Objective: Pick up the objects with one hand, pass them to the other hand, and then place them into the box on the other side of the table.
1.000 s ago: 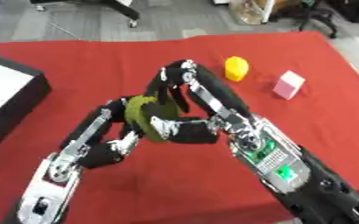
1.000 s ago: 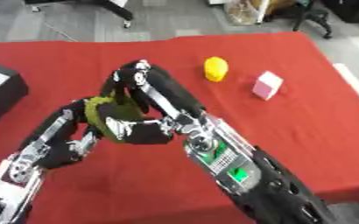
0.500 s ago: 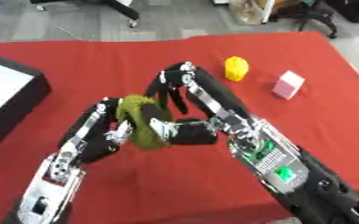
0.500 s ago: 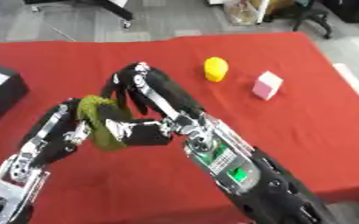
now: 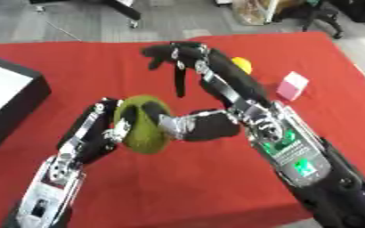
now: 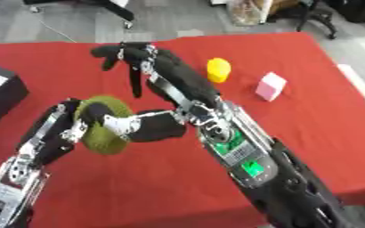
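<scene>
Gripping a round olive-green object, the left hand curls.

The right hand now sits higher over the red table than a second ago, its fingers spread open and apart from the green object, which it was touching before. The left hand now holds the green object alone, fingers curled round it. The object looks rounder and sits about where it was before, against the right arm's thumb.
</scene>
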